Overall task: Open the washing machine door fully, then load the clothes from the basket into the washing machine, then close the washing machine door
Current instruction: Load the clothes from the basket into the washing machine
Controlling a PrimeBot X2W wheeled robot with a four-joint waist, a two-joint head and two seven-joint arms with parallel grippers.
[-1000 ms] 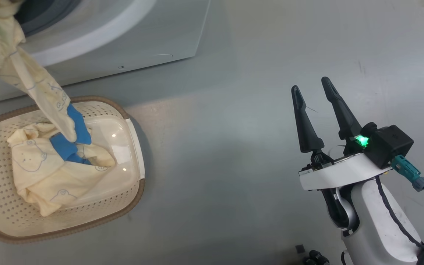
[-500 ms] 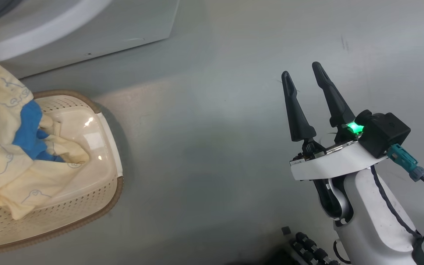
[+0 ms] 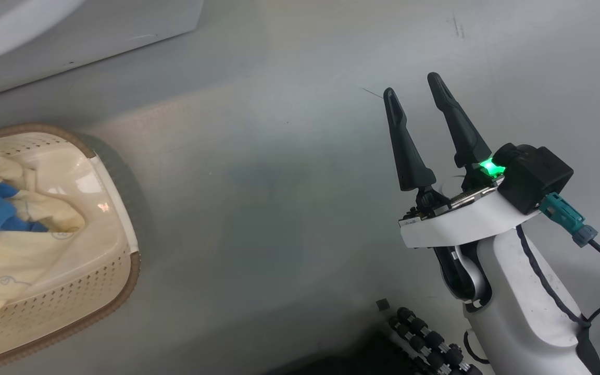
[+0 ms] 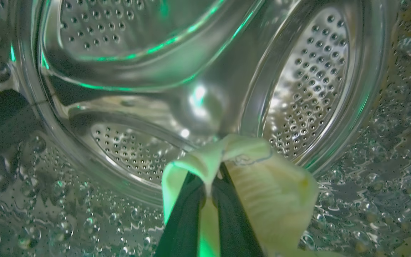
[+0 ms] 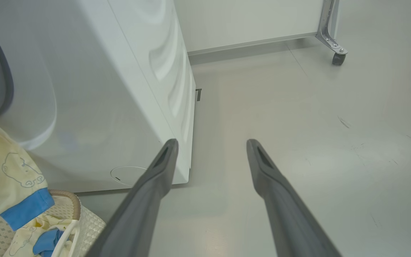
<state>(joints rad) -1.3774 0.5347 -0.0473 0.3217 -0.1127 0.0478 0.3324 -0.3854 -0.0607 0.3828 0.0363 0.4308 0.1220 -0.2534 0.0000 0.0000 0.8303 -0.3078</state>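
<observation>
L gripper, clamped on clothes, points into drum, garment tail hanging over basket; R gripper apart, farther off.

Spread fingers over grey floor; washing machine, clothes and basket at view's left.

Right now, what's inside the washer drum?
Inside the drum: the left gripper, shut on a cream garment, with bare perforated steel behind. The garment and the fingers cover the near bottom, so anything lying there is hidden.
</observation>
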